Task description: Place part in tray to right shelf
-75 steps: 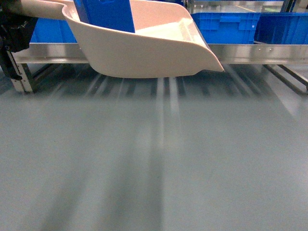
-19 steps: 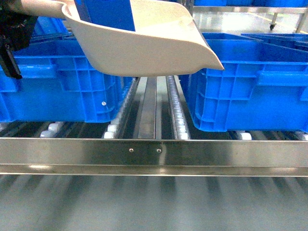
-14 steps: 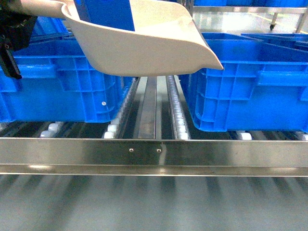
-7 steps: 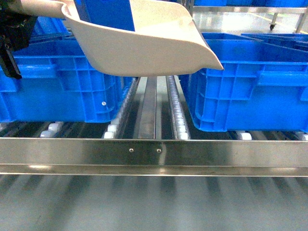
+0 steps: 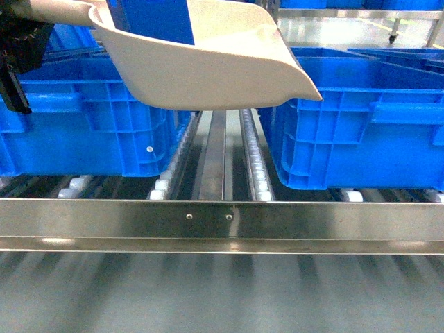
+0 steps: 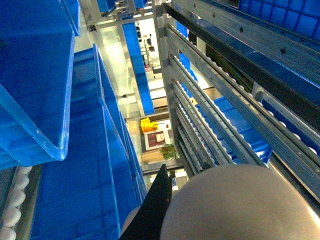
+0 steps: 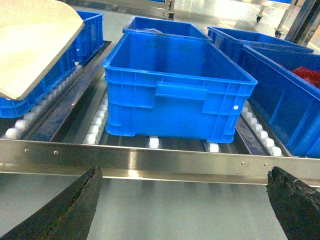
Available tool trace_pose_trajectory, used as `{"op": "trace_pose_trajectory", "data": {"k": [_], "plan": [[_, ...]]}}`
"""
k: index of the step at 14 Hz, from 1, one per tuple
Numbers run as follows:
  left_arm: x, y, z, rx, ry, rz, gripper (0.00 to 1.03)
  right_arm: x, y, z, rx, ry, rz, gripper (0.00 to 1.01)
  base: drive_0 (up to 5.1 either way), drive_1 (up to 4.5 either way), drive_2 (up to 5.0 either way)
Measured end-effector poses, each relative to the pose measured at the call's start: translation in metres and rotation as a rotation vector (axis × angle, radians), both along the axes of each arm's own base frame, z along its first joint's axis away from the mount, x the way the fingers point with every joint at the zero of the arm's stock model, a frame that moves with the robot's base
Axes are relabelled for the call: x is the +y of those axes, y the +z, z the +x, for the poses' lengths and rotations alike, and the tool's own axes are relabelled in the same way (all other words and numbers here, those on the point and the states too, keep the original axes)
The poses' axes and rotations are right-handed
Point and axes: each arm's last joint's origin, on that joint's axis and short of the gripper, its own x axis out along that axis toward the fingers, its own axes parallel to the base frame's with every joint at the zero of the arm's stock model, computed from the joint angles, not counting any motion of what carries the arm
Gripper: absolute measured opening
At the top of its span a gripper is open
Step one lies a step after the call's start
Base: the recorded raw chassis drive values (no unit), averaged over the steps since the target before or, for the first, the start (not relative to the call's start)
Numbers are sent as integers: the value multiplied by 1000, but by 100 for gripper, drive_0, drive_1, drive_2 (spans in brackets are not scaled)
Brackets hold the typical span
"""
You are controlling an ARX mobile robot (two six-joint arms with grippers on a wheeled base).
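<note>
Up top, part (image 5: 154, 19) inside scoop (image 5: 208, 69); right fingers (image 7: 75, 210) apart, left fingers unclear.

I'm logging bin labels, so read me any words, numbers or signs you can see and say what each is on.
None can be read.
Blue plastic crates: plain, unmarked walls.
Shiny steel front rail: only screws.
Cream plastic scoop: blank.
Distant yellow and white signs, left wrist view: too small and blurred.

Bright, even overhead light; glare streaked along the steel front rail (image 5: 222, 220), floor below smeared with blur, left wrist view overexposed far ahead of the scoop (image 6: 240, 205).
</note>
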Motion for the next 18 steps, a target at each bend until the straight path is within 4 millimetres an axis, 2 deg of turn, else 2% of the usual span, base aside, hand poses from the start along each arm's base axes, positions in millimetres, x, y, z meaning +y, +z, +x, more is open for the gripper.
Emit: {"op": "trace_pose_trajectory", "data": {"k": [14, 16, 18], "plan": [[0, 0, 0, 0, 0, 0, 14, 0, 0, 0, 0, 0, 0, 98, 0, 0, 0], [2, -1, -1, 206, 85, 124, 14, 0, 0, 0, 1, 0, -1, 98, 0, 0, 0], [4, 1, -1, 182, 83, 158, 14, 0, 0, 0, 1, 0, -1, 98, 0, 0, 0]]}}
